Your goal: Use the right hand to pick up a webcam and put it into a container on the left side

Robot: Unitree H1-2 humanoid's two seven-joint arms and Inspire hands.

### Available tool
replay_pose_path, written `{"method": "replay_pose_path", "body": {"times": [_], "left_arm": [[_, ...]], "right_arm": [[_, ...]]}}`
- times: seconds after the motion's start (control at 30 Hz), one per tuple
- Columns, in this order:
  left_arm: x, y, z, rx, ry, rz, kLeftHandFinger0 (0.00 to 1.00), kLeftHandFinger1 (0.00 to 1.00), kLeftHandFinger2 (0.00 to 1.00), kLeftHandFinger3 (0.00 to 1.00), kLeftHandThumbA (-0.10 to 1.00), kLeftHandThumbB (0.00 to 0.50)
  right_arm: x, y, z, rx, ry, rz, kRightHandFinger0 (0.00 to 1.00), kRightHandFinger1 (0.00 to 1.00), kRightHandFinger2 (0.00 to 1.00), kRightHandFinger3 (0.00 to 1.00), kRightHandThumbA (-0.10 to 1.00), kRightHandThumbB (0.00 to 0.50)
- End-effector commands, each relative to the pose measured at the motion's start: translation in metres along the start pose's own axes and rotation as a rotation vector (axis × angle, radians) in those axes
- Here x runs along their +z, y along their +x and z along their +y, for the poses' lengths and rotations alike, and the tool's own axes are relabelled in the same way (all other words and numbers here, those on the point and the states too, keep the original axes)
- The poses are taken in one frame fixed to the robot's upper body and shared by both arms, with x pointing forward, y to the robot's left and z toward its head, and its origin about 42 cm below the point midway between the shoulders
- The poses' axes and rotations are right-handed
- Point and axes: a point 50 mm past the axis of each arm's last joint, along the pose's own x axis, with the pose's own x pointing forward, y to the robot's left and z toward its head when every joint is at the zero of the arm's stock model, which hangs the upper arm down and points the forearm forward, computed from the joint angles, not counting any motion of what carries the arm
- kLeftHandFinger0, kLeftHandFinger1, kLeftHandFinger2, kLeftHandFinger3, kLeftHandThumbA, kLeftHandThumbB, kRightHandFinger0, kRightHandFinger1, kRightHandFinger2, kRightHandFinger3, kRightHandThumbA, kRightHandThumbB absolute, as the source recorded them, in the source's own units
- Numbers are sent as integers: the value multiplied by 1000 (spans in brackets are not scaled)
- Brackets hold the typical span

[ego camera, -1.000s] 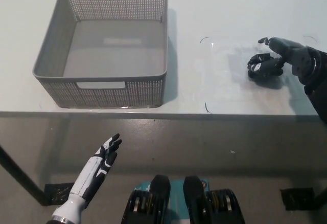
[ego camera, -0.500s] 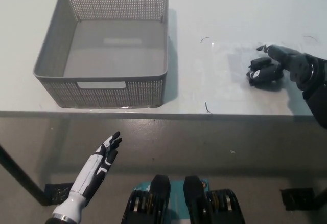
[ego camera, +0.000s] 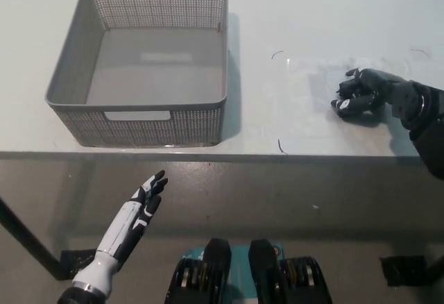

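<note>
One grey basket (ego camera: 139, 120) far left, table (ego camera: 312, 12)

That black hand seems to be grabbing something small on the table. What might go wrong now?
The black right hand is curled over the small dark webcam, which is mostly hidden, so the hold may be weak and it might slip out. The grey perforated plastic basket sits far left with tall walls; the webcam might clip the rim. The white left hand is raised in front of the table edge, unable to help.
</note>
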Motion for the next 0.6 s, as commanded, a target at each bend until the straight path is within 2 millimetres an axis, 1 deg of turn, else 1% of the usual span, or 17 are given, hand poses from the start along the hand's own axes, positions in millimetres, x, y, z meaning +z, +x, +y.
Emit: {"method": "replay_pose_path", "body": {"times": [0.0,0.03,0.1,0.13,0.17,0.2,0.23,0.27,0.3,0.33,0.37,0.4,0.43,0.47,0.5,0.53,0.57], "left_arm": [[14,12,9,-11,16,-71,1000,1000,1000,1000,1000,165],[14,13,9,-9,14,-73,1000,1000,1000,1000,1000,164],[15,14,10,-5,10,-76,1000,1000,1000,1000,1000,164],[15,15,9,-7,11,-78,1000,1000,1000,1000,1000,167],[16,15,9,-7,10,-77,1000,1000,1000,1000,1000,168],[16,15,9,-6,6,-76,1000,1000,1000,1000,1000,170],[15,15,9,-6,8,-76,1000,1000,1000,1000,1000,170],[17,17,11,-5,13,-82,1000,1000,1000,1000,1000,169],[18,18,12,-4,16,-86,1000,1000,1000,1000,1000,167],[18,20,12,-5,17,-88,1000,1000,1000,1000,1000,166],[19,21,12,-4,18,-87,1000,1000,1000,1000,1000,178],[19,21,12,-3,19,-86,1000,1000,1000,1000,1000,180],[19,22,13,-2,20,-87,1000,1000,1000,1000,1000,182],[19,22,13,-3,21,-87,1000,1000,1000,1000,1000,182],[19,23,14,-4,19,-84,1000,1000,1000,1000,1000,191],[20,24,14,-5,24,-88,1000,1000,1000,1000,1000,188],[20,24,14,-6,29,-92,1000,1000,1000,1000,1000,180]], "right_arm": [[8,1,-18,2,64,3,1000,1000,1000,1000,654,500],[7,1,-20,28,88,15,1000,1000,1000,1000,632,500],[7,1,-25,62,91,36,1000,1000,1000,1000,632,498],[7,0,-29,126,24,74,1000,1000,1000,1000,656,427],[8,0,-30,143,-31,74,1000,1000,1000,1000,663,425],[7,0,-33,142,-12,132,736,930,1000,1000,571,405],[7,0,-35,121,-11,126,600,729,893,1000,454,345],[7,0,-38,44,-7,119,70,187,446,1000,241,295],[8,0,-39,-10,-13,98,314,662,740,1000,86,289],[6,0,-41,-62,-16,82,702,992,966,731,-66,163],[5,-1,-43,-124,-11,68,860,966,896,652,-99,158],[5,-1,-44,-136,-6,67,810,918,861,620,-100,158],[5,-1,-45,-192,29,47,344,501,557,568,-100,151],[4,-1,-45,-231,62,29,263,434,516,574,-100,150],[3,-1,-46,-259,72,25,20,186,357,372,-100,143],[1,-2,-47,-303,101,0,1,157,352,258,-100,149],[1,-3,-49,-334,116,-14,0,218,452,240,-100,133]]}}
